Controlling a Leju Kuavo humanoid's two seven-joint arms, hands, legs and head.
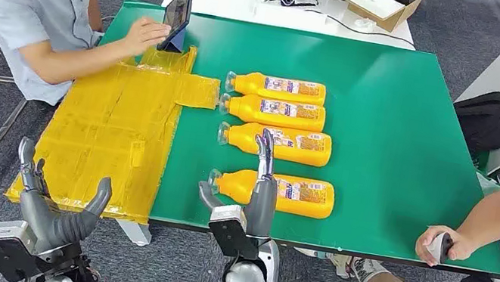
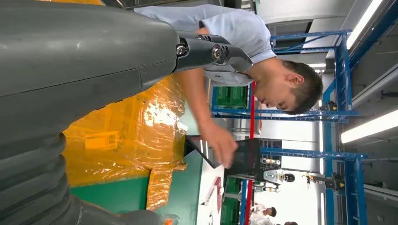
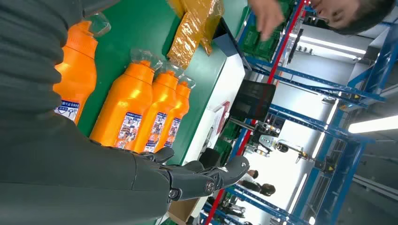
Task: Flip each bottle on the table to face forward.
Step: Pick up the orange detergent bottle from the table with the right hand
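Green worktop (image 1: 407, 98) carries four orange bottles lying in a row. Right hand (image 1: 253, 195), fingers spread and empty, hovers over the nearest bottle (image 1: 291, 195); a glancing touch could roll it off the near edge.

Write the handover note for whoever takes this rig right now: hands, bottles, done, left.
Left hand: open, holding nothing, raised high just off the table's near edge by the yellow taped sheet.
Right hand: open, fingers raised over the nearest bottle, gripping nothing.
Bottles: four orange ones lying on their sides in a column on the green table, caps toward the yellow sheet; the other three lie at and. All show printed labels upward.
Done: cannot tell which have been flipped.
Left: check each label side, starting with the nearest.
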